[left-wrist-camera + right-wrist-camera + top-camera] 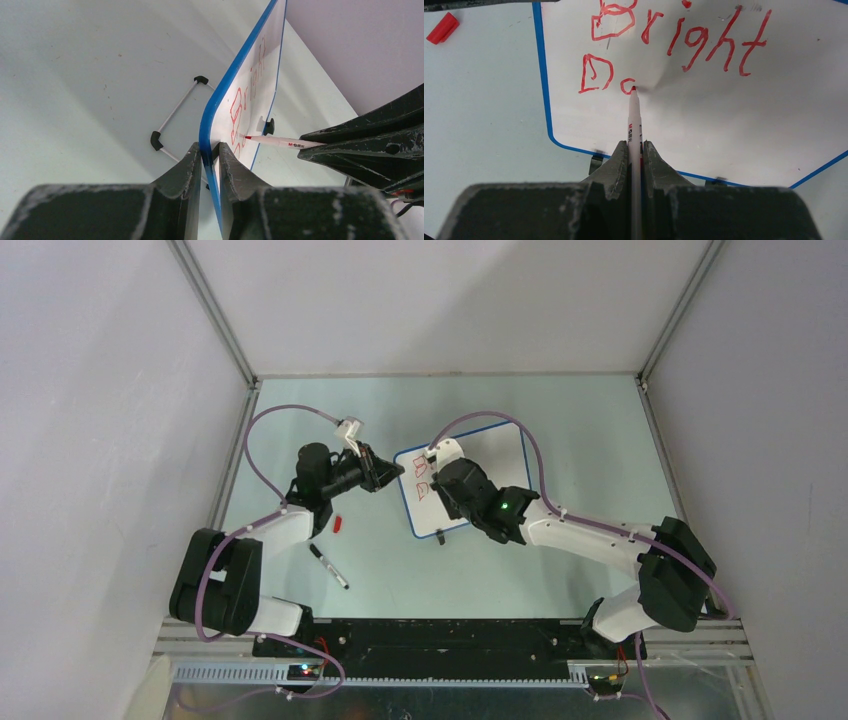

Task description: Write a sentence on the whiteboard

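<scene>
Red strokes of the sentence run across the whiteboard, which is set on the worktop between the two arms. "Bright" is written and a second line is begun. The board's blue rim is pinched near a rounded corner by the narrowly set left fingers. The red marker is clamped in the shut right fingers, its tip on the board. The board is judged light, thin, stiff and slick, and liable to skid under pen pressure. It is best held firmly at the rim, clear of the ink.
</scene>
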`<state>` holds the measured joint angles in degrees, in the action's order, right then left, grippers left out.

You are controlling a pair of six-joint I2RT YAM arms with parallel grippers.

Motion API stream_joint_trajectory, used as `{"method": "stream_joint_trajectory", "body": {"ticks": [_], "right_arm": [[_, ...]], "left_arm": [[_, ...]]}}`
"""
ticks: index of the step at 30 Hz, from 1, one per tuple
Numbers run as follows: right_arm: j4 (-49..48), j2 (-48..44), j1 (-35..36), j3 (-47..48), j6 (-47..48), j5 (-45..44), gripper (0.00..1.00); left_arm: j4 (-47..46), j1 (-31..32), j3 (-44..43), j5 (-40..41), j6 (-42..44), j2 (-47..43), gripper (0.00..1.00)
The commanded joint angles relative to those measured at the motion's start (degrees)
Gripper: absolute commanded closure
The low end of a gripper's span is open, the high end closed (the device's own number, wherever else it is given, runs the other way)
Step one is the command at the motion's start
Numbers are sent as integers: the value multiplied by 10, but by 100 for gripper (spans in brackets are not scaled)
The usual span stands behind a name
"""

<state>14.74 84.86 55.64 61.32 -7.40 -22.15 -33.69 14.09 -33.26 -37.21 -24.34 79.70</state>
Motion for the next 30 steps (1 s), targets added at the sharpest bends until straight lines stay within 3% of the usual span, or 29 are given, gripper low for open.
{"method": "stream_joint_trajectory", "body": {"ticks": [1,30], "right_arm": [[-12,7,-4,27,5,-23,100],[13,17,-5,38,-5,-17,100]], "left_arm": [[13,3,-13,7,24,-8,80],[16,5,-14,9,26,-8,80]]}}
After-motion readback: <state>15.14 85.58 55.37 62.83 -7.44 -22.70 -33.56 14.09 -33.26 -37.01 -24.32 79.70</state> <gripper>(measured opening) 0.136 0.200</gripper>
